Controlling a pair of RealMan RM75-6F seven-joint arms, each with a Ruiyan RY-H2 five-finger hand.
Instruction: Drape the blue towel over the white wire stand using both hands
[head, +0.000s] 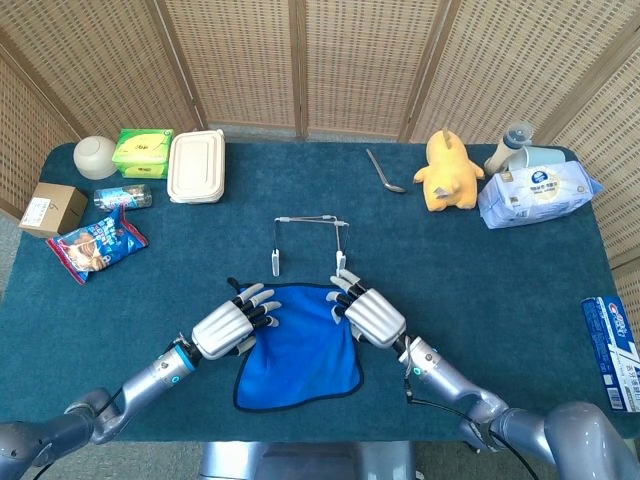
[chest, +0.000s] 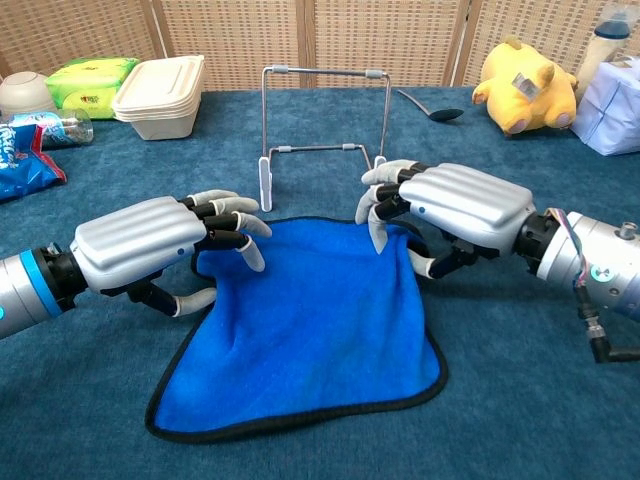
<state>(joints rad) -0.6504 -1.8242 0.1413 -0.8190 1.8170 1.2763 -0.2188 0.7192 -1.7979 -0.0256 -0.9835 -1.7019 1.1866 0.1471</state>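
Note:
The blue towel (chest: 300, 330) with its black edge lies on the table just in front of the white wire stand (chest: 325, 110). My left hand (chest: 150, 245) is at the towel's far left corner, fingers on top and thumb beneath the edge. My right hand (chest: 460, 205) pinches the far right corner in the same way. The far edge lies on the table, close to the stand's feet. In the head view the towel (head: 298, 355) lies between the left hand (head: 228, 327) and right hand (head: 372, 315), below the stand (head: 310, 240).
Behind the stand lie a spoon (head: 383, 172) and a yellow plush toy (head: 448, 170). A wipes pack (head: 538, 193) sits at the back right. At the back left are a lunch box (head: 196, 166), green pack (head: 142, 152), bowl (head: 96, 156) and snack bag (head: 97, 243).

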